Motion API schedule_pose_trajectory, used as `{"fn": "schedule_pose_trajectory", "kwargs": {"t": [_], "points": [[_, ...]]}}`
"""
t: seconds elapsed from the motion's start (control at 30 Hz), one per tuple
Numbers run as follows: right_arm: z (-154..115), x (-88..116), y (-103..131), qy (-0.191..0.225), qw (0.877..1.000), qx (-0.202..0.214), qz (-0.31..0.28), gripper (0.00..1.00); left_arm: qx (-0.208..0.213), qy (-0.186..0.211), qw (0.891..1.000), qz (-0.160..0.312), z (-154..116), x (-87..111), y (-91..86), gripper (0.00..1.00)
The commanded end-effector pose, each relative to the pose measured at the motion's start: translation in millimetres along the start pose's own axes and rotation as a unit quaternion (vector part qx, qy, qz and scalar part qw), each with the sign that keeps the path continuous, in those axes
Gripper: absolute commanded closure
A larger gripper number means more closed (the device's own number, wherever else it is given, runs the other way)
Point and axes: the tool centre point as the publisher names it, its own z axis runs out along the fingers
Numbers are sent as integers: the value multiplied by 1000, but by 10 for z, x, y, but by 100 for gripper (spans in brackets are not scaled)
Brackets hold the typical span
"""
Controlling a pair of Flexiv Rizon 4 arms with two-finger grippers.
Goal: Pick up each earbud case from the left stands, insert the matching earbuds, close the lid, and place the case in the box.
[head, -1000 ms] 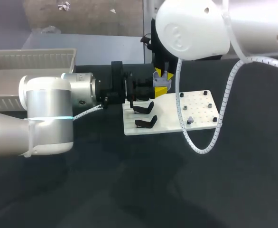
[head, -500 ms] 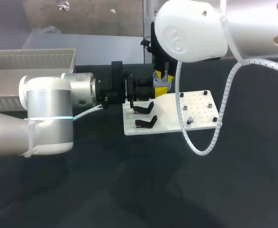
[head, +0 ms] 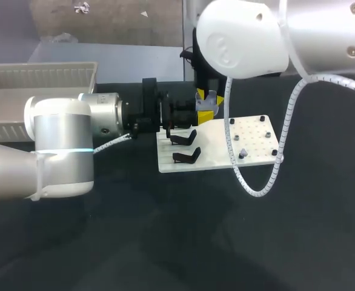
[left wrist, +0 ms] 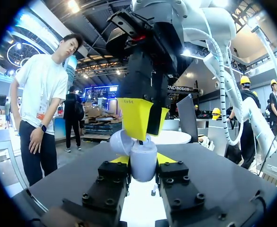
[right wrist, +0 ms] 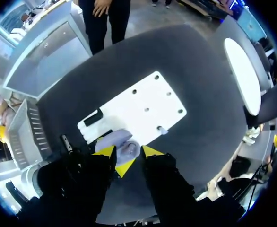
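Item: your left gripper (left wrist: pixel 143 164); the arm comes in from the left and lies level over the table (head: pixel 226 230), ending at the far left corner of the white board (head: pixel 220 159); jaws closed on the earbud case (left wrist: pixel 143 160), one black finger pressed to each side of it.

Item: earbud case; pale lavender, lid hinged open; held in the air above the board's far left edge, just beyond the stands (head: pixel 184 138).

Item: your right gripper (left wrist: pixel 145 126); the arm comes down from above on the right and the gripper hangs directly over the open case, very close to it; it is partly open and still opening.

Item: stands; two, black, side by side at the board's left end.

Item: pegs (head: pixel 242 153); small, on the board's right half.

Item: box (head: pixel 41 76); pale, at the table's far left, well apart from the case.
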Motion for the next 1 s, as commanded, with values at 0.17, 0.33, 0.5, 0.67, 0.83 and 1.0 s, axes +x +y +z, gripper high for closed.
{"fn": "schedule_pose_trajectory", "kwargs": {"t": [0.17, 0.33, 0.5, 0.67, 0.83, 1.0], "points": [[-142, 141, -189, -27, 999, -25, -20, 0, -3, -2, 1000, 2, 0, 9, -14, 100], [-166, 196, -378, -66, 995, -65, -28, 0, -3, -2, 1000, 2, 0, 9, -14, 100], [-156, 246, -561, -112, 987, -108, -45, 0, -3, -2, 1000, 2, 0, 9, -14, 100], [-87, 295, -709, -121, 985, -112, -52, 0, -3, -2, 1000, 2, 0, 9, -14, 100], [56, 334, -792, -121, 985, -103, -62, 0, -3, -2, 1000, 2, 0, 9, -14, 100], [260, 342, -888, -121, 986, -97, -60, 0, -3, -2, 1000, 2, 0, 9, -14, 100]]}}
